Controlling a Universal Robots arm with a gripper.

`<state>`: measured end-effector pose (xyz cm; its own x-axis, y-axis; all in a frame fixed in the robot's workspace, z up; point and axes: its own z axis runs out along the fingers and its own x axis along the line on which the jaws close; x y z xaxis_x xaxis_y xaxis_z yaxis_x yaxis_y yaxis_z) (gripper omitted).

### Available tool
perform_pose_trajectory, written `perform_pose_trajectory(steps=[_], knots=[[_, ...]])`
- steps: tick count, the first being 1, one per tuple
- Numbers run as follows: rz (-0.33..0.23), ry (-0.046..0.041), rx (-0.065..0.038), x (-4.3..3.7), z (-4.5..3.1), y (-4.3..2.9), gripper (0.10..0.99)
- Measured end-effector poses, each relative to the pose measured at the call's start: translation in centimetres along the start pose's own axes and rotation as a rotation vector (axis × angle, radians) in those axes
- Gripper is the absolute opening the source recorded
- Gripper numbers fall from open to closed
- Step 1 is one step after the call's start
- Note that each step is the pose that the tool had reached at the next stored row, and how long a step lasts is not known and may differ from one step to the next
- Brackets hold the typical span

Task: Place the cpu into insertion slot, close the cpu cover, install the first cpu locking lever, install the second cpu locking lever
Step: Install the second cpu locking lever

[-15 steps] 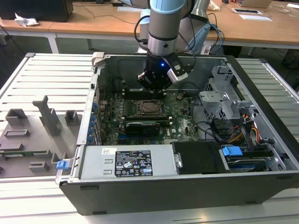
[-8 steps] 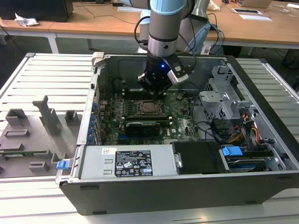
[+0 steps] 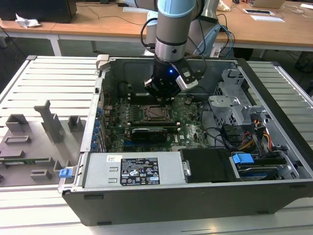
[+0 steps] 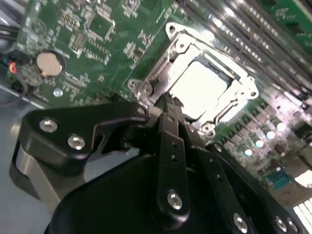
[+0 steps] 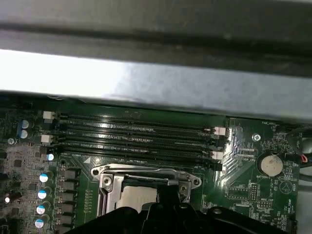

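Looming closest in the second wrist view, the gripper, black and bolted, reaching down to one edge of the cpu cover. Plain to see, the claw is clenched: tips bunching together right at the frame. Lying flat over the insertion slot, that silvery cover, framing the cpu in its square window. Sitting down in the socket, the chip, its pale metal top glaring under the light. Showing again in the first wrist view, the cpu under the cover's upper bar, with the long memory slots running just beyond it. Gleaming off to one side on the green board, a round coin battery. Pulling back to the exterior view: the arm dropping straight into the open computer case, the gripper hanging just above the socket, the power supply lying along the near wall, a grey fixture tray resting well apart at the exterior view's left.
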<state>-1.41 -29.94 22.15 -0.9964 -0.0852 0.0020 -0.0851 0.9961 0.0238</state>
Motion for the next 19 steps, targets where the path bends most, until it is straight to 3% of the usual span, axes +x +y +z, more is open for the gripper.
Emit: perform_pose_trajectory(steps=[3,4,8,13,16,17,18,19], knots=[[0.001,0.0,0.0,0.0,-2.2,0.05,0.106],[0.002,0.0,0.0,0.0,-2.62,0.06,0.106],[0.012,-0.0004,-0.001,0.03,-2.66,-0.22,0.106],[0.013,-0.0006,-0.004,0.14,-2.67,-1.5,0.106],[0.013,-0.001,-0.027,0.17,-2.64,-1.84,0.106],[0.013,-0.0024,-0.045,0.17,-2.62,-1.97,0.106],[0.013,-0.0031,-0.055,0.2,-2.59,-2.21,0.106],[0.013,-0.0034,-0.058,0.22,-2.56,-2.43,0.106]])
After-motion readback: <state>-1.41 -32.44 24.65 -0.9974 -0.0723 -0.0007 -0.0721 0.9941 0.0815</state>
